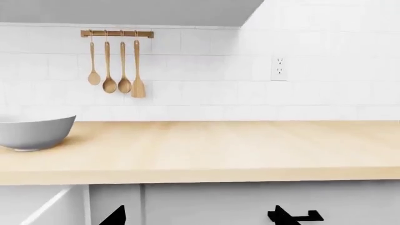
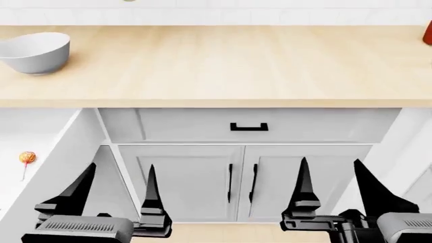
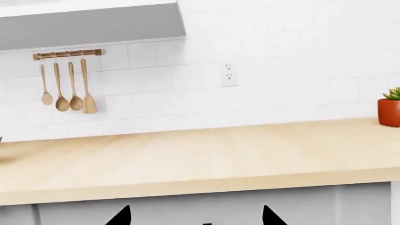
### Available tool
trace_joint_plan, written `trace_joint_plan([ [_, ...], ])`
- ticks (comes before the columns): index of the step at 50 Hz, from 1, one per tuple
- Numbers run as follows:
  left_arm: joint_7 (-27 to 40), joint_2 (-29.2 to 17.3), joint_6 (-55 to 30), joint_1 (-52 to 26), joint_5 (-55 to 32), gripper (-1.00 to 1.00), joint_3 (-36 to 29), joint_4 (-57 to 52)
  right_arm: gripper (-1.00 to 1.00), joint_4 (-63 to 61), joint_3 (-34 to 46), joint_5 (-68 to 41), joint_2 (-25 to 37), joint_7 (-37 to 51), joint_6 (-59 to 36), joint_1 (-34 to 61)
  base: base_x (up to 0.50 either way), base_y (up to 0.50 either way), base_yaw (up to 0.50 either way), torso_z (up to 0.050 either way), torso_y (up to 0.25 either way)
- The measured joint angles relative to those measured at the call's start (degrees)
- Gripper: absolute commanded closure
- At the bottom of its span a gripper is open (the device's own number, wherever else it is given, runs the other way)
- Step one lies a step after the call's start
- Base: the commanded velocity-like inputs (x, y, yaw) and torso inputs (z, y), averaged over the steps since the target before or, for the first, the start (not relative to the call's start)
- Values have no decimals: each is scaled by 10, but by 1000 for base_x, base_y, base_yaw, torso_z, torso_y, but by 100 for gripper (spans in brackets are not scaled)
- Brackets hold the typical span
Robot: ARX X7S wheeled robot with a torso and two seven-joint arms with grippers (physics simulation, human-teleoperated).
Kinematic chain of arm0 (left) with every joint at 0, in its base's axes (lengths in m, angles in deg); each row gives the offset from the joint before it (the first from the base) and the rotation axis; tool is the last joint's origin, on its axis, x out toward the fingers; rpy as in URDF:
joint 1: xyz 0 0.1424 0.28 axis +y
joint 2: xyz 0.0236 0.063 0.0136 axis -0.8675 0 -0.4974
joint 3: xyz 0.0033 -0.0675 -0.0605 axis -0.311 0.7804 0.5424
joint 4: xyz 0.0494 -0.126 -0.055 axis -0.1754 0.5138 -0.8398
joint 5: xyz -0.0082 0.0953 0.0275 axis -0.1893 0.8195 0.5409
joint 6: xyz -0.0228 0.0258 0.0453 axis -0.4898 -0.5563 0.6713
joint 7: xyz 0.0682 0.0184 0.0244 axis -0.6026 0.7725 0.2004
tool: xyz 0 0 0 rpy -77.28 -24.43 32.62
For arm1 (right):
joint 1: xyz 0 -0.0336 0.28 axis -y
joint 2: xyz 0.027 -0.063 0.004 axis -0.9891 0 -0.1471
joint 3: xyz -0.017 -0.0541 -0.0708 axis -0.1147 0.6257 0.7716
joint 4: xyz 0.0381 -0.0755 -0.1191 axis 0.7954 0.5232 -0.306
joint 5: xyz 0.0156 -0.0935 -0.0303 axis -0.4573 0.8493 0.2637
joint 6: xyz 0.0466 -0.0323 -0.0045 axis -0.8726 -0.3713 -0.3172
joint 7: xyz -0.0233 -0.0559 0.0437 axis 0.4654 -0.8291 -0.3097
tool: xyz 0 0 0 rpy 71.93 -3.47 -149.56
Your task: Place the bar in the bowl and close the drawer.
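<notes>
The white bowl (image 2: 35,50) stands on the wooden counter at the far left and also shows as the bowl (image 1: 34,131) in the left wrist view. The drawer (image 2: 42,132) is pulled out at the left, its white inside showing. The bar is out of view. My left gripper (image 2: 118,191) hangs open, low in front of the cabinet beside the drawer's side wall. My right gripper (image 2: 336,186) is open too, before the cabinet doors. Both grippers (image 1: 200,218) (image 3: 195,216) face the cabinet front below the counter edge, with nothing held.
An orange lollipop (image 2: 27,158) lies in the open drawer. A closed drawer with a black handle (image 2: 248,126) sits above two cabinet doors. Wooden utensils (image 1: 115,65) hang on the tiled wall. A red plant pot (image 3: 388,111) stands at the counter's right end.
</notes>
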Motion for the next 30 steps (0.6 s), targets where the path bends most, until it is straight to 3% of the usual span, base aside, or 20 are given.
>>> trace_joint_plan([
  [13,14,-13,15,22,-2,-100,-9,-19,-100,-15,0,-5,6,10,6,-12,0,0,0,50,0],
  [17,17,-16,39,36,-1,-100,-9,-23,-100,-19,-3,-7,7,13,15,-19,0,31,0,8,0],
  [30,24,-20,116,70,-4,-100,-6,-25,-100,-23,-9,-16,9,23,36,-30,0,500,0,0,0],
])
